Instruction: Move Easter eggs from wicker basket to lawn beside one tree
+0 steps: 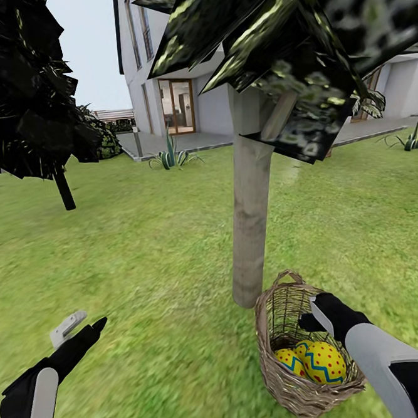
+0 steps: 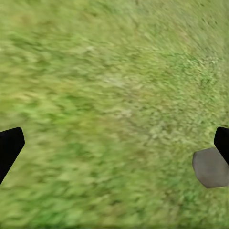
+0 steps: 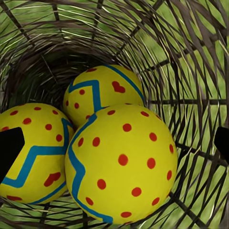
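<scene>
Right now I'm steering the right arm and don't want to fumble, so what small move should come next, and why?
Probably lower the right gripper a little further into the basket and close on the nearest egg. All three eggs lie in the basket, the open fingertips straddle that egg in the wrist view, and the tree stands right beside it.

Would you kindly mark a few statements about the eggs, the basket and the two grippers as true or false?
1. All three Easter eggs lie inside the wicker basket. True.
2. The basket stands beside the pale trunk of the tree. True.
3. The left gripper holds an egg. False: it is open over the lawn, holding nothing.
4. The right gripper hovers far from the basket. False: it reaches into the basket, open over the eggs.
5. The basket sits on paving. False: it sits on grass.
</scene>
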### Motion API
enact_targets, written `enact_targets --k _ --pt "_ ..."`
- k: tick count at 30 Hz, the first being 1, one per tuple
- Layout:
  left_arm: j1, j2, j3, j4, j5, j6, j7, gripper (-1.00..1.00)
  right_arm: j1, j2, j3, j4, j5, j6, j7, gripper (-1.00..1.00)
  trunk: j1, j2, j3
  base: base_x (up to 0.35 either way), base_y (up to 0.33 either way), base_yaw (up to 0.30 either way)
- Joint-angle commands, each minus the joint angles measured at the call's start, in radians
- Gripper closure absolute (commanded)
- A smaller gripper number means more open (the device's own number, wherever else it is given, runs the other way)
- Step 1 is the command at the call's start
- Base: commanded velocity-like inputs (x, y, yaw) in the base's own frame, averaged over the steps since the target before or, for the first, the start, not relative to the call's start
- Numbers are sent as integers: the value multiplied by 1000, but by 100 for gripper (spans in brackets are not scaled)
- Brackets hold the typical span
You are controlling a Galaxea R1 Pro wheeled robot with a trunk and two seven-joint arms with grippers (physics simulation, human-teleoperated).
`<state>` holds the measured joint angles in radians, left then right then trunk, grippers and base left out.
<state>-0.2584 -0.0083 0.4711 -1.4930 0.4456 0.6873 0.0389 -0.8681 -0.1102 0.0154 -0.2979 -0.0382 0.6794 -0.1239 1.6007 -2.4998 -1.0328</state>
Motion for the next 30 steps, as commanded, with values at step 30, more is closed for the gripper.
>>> enact_targets --k 30 --pt "-1 -2 1 -3 12 6 4 -100 0 0 5 33 0 3 -5 -100 10 -6 -86 0 0 0"
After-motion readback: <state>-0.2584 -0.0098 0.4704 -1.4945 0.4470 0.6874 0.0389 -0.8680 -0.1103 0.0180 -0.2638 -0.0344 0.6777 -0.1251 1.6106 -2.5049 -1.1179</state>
